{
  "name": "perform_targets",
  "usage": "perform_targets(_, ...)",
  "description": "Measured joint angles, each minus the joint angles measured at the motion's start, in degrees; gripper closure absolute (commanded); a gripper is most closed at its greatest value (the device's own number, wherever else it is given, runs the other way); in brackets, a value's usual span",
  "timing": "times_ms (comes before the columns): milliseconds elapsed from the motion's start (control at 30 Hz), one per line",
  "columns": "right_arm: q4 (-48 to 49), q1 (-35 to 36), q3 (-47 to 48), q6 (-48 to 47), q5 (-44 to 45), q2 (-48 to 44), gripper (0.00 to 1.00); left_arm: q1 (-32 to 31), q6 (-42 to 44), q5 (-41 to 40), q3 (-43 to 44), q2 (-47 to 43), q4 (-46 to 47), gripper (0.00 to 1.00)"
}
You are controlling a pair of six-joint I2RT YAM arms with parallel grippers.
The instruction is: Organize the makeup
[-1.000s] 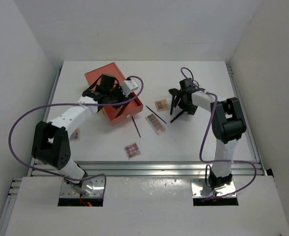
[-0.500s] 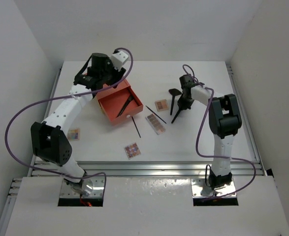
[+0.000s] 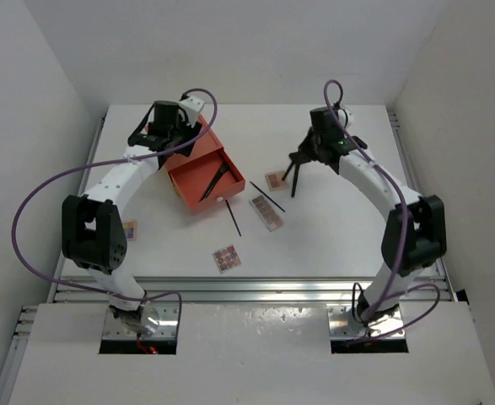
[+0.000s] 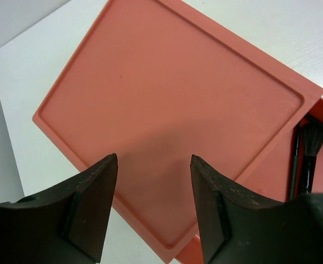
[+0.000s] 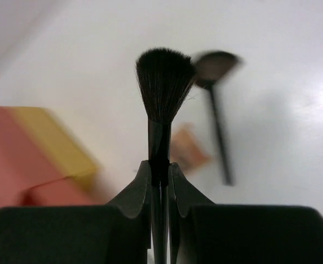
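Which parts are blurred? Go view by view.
Right wrist: the black fluffy makeup brush pinched in the right gripper is sharp, the orange-and-yellow box behind it smeared. Left wrist: the flat orange box top is crisp. Top external: sharp, evenly lit.

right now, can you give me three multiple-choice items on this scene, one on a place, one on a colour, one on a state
1. Where does the free brush lie?
A in the open drawer
B on a palette
C at the table's near edge

2. What colour is the box top?
A blue
B orange
C green

3. The right hand is:
A open and empty
B shut on a second brush
C out of view

Answers:
1 A, the top view shows it inside the drawer.
2 B, the left wrist view shows a plain orange surface.
3 B, the right wrist view shows it pinching the black handle.
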Motion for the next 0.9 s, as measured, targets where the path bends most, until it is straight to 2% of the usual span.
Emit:
perform_targets(133, 12.3, 7.9, -1.8, 7.0, -0.1, -4.3, 1.0, 0.4, -0.8, -1.4, 0.0, 0.0, 0.8, 0.39)
perform_targets(233, 19.3, 13.7, -1.2, 12.2, -1.1, -0.9, 1.0, 0.6, -1.5, -2.6, -0.1, 0.0, 0.8, 0.39)
perform_targets(467, 22.1, 20.8, 5.9, 23.7, -5.7, 14.1, 1.0, 0.8, -1.9, -4.0, -2.6, -3.0, -0.1, 0.39)
perform_targets(667, 20.5, 23.6, 8.1, 26.8, -7.0, 17.2, 1.0, 0.8, -2.3, -4.6, -4.4, -6.1, -0.1, 0.39)
perform_targets(700, 20.6, 23.9, 8.3, 26.8, -7.0, 17.2, 0.97, 0.8, -2.3, -4.7, -4.6, -6.3, -0.1, 0.39)
perform_targets(733, 20.6, 24.2, 8.4, 26.8, -7.0, 17.2, 0.91, 0.8, -2.3, -4.7, -4.7, -6.4, -0.1, 0.39)
perform_targets(767, 20.5, 24.5, 8.4, 26.8, -7.0, 17.2, 0.78, 0.8, -2.3, -4.8, -4.7, -6.4, -0.1, 0.39)
perform_targets(833, 19.9, 24.8, 8.4, 27.1, -7.0, 17.2, 0.64, 0.8, -2.4, -4.9, -4.8, -6.4, -0.1, 0.38)
perform_targets(867, 19.6, 24.8, 8.4, 27.1, -7.2, 17.2, 0.53, 0.8, -2.4, -4.9, -4.8, -6.4, -0.1, 0.38)
perform_targets(900, 19.1, 24.8, 8.5, 26.6, -7.5, 17.2, 0.48, 0.8, -2.4, -4.9, -4.8, -6.4, -0.1, 0.38)
